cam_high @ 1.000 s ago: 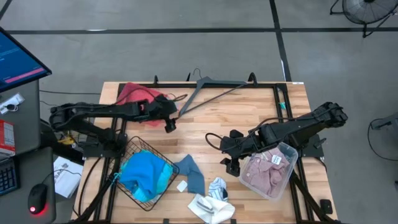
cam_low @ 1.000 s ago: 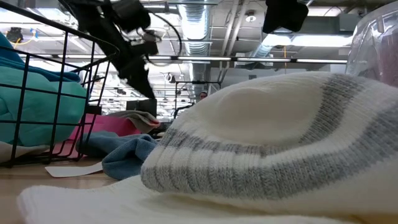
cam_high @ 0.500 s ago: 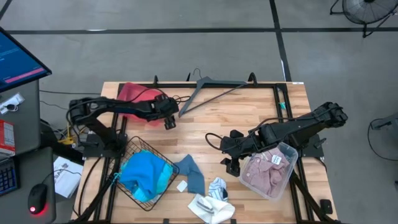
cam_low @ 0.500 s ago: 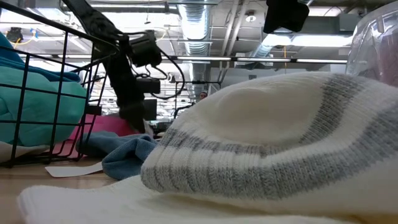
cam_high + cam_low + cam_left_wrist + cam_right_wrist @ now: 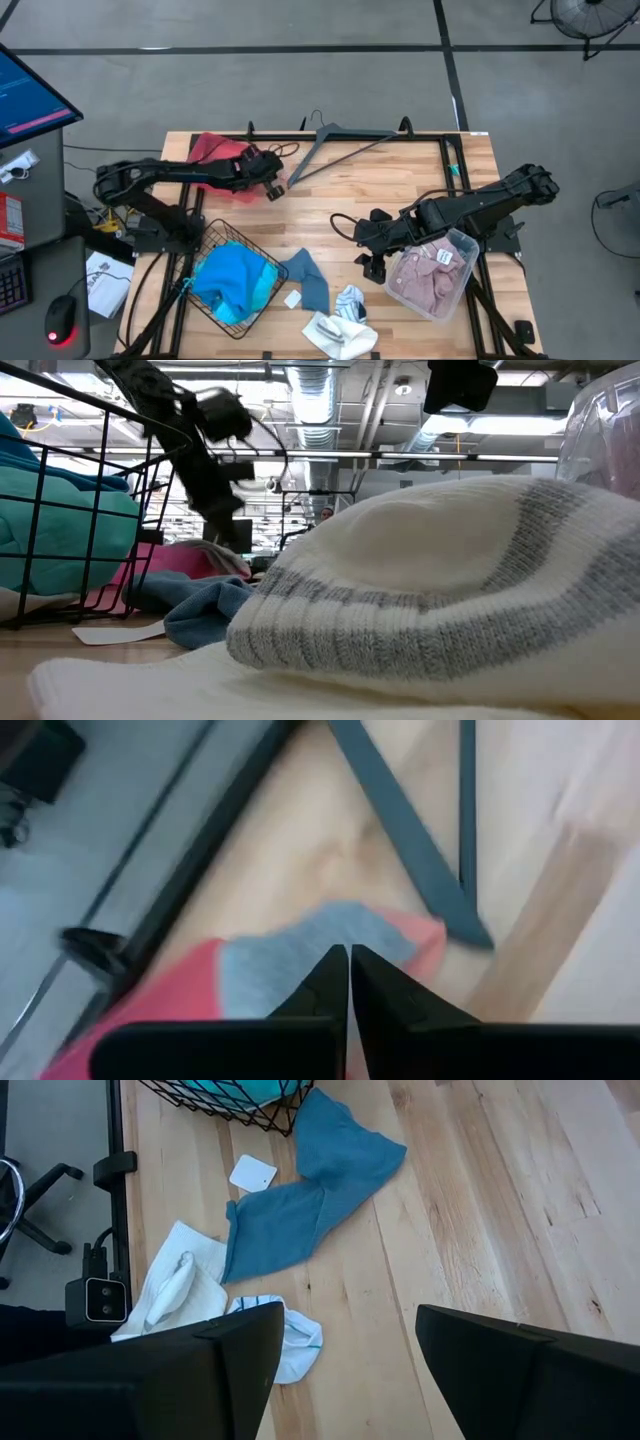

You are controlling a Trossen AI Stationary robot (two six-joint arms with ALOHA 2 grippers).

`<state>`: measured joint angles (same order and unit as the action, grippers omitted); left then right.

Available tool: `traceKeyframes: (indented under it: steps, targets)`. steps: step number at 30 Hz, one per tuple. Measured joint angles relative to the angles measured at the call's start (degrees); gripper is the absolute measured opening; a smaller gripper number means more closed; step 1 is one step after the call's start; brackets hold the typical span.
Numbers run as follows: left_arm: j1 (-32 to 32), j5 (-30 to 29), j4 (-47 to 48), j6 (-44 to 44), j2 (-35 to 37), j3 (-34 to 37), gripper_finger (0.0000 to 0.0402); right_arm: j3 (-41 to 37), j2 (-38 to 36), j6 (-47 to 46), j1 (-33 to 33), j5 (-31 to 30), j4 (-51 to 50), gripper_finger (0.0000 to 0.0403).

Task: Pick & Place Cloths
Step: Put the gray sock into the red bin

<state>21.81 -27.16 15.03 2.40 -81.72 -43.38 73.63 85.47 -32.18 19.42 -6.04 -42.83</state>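
My left gripper (image 5: 272, 188) is at the far left of the table, beside a red heap (image 5: 220, 150), and is shut on nothing, above a grey-and-coral sock (image 5: 290, 960). My right gripper (image 5: 375, 255) hangs open above bare wood, next to a clear bin (image 5: 455, 262) holding the pale pink checked garment (image 5: 425, 280). A turquoise cloth (image 5: 232, 280) fills a wire basket (image 5: 205, 238). A blue-grey cloth (image 5: 308, 275) and white cloths (image 5: 340, 322) lie flat near the front edge. My left gripper has its two fingers (image 5: 330, 975) closed together, and the sock's grey part (image 5: 300, 945) shows right past their tips. The fingers themselves hide part of the sock. They come at it from above, slanting toward the far edge. A coral bit shows at the tips in the high view.
A grey clothes hanger (image 5: 335, 145) lies along the far edge, just right of my left gripper. A white tag (image 5: 252, 1174) lies by the blue-grey cloth. A white sock with grey stripes (image 5: 450, 580) fills the low view's foreground. Bare wood lies in the table's middle.
My left gripper has dipped toward the red heap and shut its fingers. My right arm has kept still.
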Motion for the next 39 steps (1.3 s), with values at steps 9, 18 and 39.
traceKeyframes:
  steps: [9,18,39]
  targets:
    - [1.1,-7.6,4.7,-1.5,16.5,0.0,0.0000,0.0,0.0,0.1,0.0,0.0,0.1,0.0225]
    - [1.1,9.7,3.7,1.7,24.6,0.0,0.0035,0.0,0.0,0.2,0.0,0.0,0.0,0.0225]
    - [-5.7,7.6,-3.6,5.7,11.3,0.0,0.0282,0.0,0.0,-0.9,0.0,0.0,0.0,0.0225]
